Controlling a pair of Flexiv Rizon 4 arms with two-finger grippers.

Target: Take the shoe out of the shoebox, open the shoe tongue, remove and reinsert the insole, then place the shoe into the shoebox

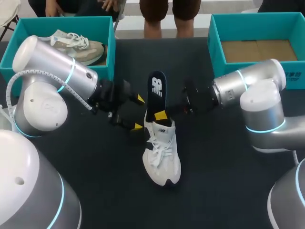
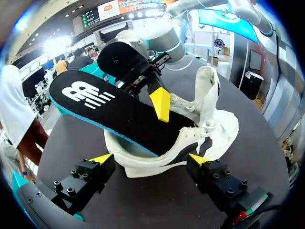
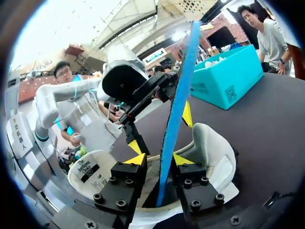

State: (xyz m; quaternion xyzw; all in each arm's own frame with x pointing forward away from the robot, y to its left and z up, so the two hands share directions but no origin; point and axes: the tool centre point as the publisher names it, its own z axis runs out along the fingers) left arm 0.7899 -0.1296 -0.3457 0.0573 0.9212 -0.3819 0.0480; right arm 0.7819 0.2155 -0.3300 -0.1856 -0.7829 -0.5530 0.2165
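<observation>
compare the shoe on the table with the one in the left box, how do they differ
The table shoe is white; the boxed shoe is beige-grey. The table shoe stands on the table with its insole sticking up out of it; the boxed shoe sits in the left teal box, no insole showing. Both are laced sneakers.

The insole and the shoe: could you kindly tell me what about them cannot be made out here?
- Insole: lower end hidden inside the white shoe, all views.
- Insole faces: right wrist view shows it edge-on only.
- Second shoe in the left shoebox: head view, partly behind the left arm.
</observation>
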